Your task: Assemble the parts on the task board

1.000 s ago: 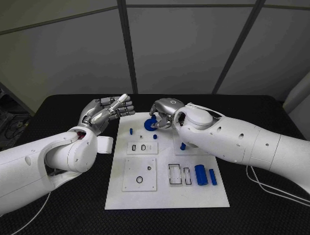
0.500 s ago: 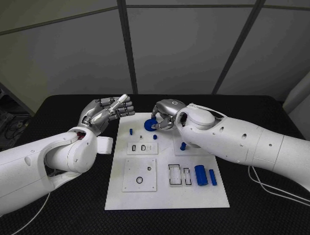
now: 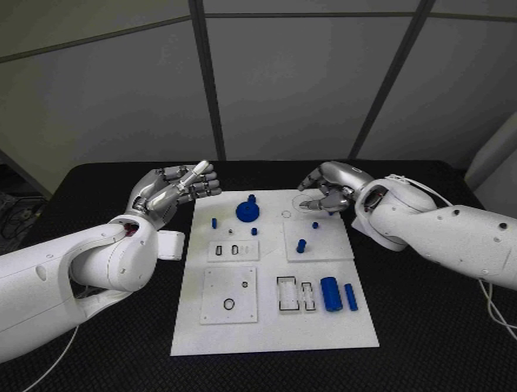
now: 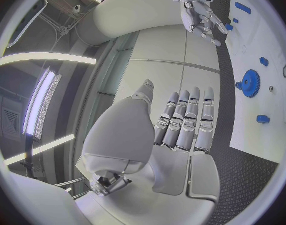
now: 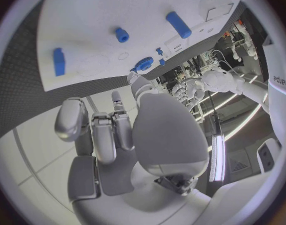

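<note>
Non-task stuff: black table [image 3: 447,327] w/ textured mat-like top. Thin pale cable [image 3: 508,320] lies on it toward the right edge, looping near the front-right corner. Another thin cable [image 3: 49,366] crosses the front-left corner. Behind the table's back edge: grey wall panels [image 3: 293,82] split by dark seams. White slab-like obj [image 3: 505,155] stands past the back-right corner; can't tell what it is.

Both arms wore smooth, glossy white shells with small dark screw recesses dotted along them. The left hand [image 3: 176,186] and the right hand [image 3: 329,186] were silver, their segmented fingers [image 4: 187,116] showing dark jointed gaps. Behind the fingers, each palm was a rounded pale-grey shell.
</note>
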Controlling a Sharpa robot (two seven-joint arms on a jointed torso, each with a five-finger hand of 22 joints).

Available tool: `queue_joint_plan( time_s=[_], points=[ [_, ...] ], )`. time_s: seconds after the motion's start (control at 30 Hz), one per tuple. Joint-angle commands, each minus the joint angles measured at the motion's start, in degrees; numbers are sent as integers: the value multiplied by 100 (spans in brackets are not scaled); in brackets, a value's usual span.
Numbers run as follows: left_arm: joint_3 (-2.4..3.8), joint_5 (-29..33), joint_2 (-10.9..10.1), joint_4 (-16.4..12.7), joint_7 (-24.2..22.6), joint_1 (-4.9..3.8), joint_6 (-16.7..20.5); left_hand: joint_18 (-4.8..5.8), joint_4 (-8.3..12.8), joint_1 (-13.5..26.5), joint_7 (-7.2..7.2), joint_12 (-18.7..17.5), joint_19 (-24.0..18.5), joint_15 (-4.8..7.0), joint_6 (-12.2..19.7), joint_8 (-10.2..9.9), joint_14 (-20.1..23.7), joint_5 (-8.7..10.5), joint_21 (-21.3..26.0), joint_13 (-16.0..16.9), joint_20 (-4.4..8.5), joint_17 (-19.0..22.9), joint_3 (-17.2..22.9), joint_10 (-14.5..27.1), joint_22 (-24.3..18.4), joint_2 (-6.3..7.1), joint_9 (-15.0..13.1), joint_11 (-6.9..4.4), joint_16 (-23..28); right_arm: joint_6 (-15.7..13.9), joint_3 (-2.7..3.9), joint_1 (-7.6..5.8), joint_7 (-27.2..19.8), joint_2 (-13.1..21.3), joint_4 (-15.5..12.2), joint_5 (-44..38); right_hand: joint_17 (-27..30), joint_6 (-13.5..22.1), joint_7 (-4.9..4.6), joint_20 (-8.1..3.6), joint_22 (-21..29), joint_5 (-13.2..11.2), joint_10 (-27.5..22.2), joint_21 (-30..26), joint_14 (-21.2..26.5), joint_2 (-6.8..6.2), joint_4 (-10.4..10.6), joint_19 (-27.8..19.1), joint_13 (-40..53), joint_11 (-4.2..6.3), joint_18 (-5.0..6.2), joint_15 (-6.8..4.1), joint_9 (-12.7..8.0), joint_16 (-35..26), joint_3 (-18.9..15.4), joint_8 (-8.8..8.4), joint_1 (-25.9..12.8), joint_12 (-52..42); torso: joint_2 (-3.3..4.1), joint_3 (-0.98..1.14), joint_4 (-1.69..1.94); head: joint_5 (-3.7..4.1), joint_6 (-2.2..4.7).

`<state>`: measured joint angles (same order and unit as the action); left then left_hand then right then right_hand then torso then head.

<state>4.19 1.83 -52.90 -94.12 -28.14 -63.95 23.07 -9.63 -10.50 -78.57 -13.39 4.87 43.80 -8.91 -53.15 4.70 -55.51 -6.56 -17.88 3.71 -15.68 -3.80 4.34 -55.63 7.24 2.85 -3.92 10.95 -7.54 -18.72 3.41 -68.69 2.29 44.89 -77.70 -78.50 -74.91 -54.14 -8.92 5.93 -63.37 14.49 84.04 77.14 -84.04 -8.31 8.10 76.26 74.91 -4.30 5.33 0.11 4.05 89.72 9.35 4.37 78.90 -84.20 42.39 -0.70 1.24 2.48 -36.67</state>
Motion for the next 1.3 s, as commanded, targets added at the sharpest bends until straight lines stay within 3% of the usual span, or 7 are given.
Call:
queue_joint_plan(
  time_s=[0.03, 0.17, 0.33, 0.43, 0.87, 1.3],
  points=[
    [4, -48, 16, 9, -22, -9, -97, -93, 39, 0, 0, -28, 39, -5, -47, -23, -59, 23, -20, -1, 19, -8, -4, -59, -7, -72, 4, -6, 27, 374, 0, -10, -611, 194, -1, 952, -1379, 25, 5, 10, 5, 37, 47, -29, -566, -53, -26, -38, 785, 27, -8, -23, -4, -18, -47, -17, 43, 30, 4, 29, -56, 37, 24],
    [4, -48, 33, 22, -19, -8, -108, -94, 43, 1, 1, -29, 43, -2, -51, -26, -71, 23, -22, -1, 20, -9, -4, -63, -8, -74, 5, -8, 25, 415, -2, -9, -657, 427, 96, 1074, -1382, 42, -4, 11, 8, 53, 44, -32, -566, -74, -73, -40, 782, 20, -9, -18, -7, -18, -94, -30, 94, 34, 5, 48, -76, 63, 47],
    [4, -48, 54, 41, -15, -7, -114, -94, 43, 1, 1, -29, 43, -2, -51, -26, -71, 23, -22, -1, 20, -9, -4, -63, -8, -74, 5, -8, 25, 440, -3, -7, -672, 507, 290, 1090, -1383, 63, -5, 13, 11, 58, 40, -35, -567, -75, -97, -41, 777, 18, -8, -16, -10, -17, -116, -41, 124, 39, 17, 50, -57, 100, 38],
    [4, -48, 67, 53, -13, -6, -117, -94, 43, 1, 1, -29, 43, -2, -51, -26, -71, 23, -22, -1, 20, -9, -4, -63, -8, -74, 5, -8, 25, 466, -4, -5, -674, 480, 414, 1053, -1381, 86, -6, 15, 18, 76, 39, -39, -566, -66, -116, -45, 776, 17, -7, -15, -13, -18, -135, -51, 152, 41, 10, 38, -46, 112, 17],
    [3, -48, 88, 86, -11, -3, -121, -94, 49, 3, 4, -31, 49, 1, -57, -29, -88, 24, -25, -1, 23, -11, -4, -70, -9, -77, 5, -10, 22, 558, -5, 4, -641, 218, 776, 889, -1390, 101, -8, 16, 26, 98, 40, -44, -568, -45, -125, -48, 778, 15, -5, -14, -14, -15, -143, -55, 169, 40, 9, 27, -47, 104, -12],
    [3, -60, 83, 99, -8, -1, -118, -94, 49, 3, 4, -31, 49, 1, -57, -29, -88, 24, -25, -1, 23, -11, -4, -70, -9, -77, 5, -10, 22, 790, -6, 79, -586, 120, 869, 721, -1397, -67, 2, 15, 14, 119, 68, -40, -570, 55, -158, -39, 813, 23, -7, -17, 18, -13, -177, 27, 201, 10, 8, 29, -59, 85, -48]
  ],
)
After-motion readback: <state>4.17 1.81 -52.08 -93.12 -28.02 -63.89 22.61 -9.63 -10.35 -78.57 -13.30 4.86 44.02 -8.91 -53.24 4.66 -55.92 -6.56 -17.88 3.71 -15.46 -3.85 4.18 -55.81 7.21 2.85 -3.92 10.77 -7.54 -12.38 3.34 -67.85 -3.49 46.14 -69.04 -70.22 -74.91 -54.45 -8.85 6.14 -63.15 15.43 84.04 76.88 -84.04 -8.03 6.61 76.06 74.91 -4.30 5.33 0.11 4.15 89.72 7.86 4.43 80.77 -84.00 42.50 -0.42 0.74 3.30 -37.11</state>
